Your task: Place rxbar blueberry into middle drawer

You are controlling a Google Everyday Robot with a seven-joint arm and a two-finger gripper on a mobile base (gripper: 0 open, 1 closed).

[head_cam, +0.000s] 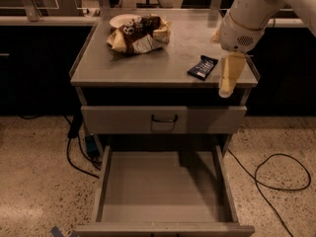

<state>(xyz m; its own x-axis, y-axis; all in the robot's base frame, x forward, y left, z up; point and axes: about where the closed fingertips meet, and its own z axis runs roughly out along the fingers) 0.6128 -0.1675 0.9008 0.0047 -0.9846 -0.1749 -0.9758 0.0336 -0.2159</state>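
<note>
Bar: we see the rxbar blueberry (pixel 202 67) lying flat and askew on the counter (pixel 148 65), right of centre in the frame, near the front edge.
Tool: the tool (pixel 228 80) hangs just right of the bar, tip down; it is fully open.
Handling: we judge it light, thin, slightly bendy, with a slick wrapper.
Hold: we would pinch across its narrow width at mid-length, from above.
Drawer: the middle drawer (pixel 163 186) stands open, lower centre.
</note>
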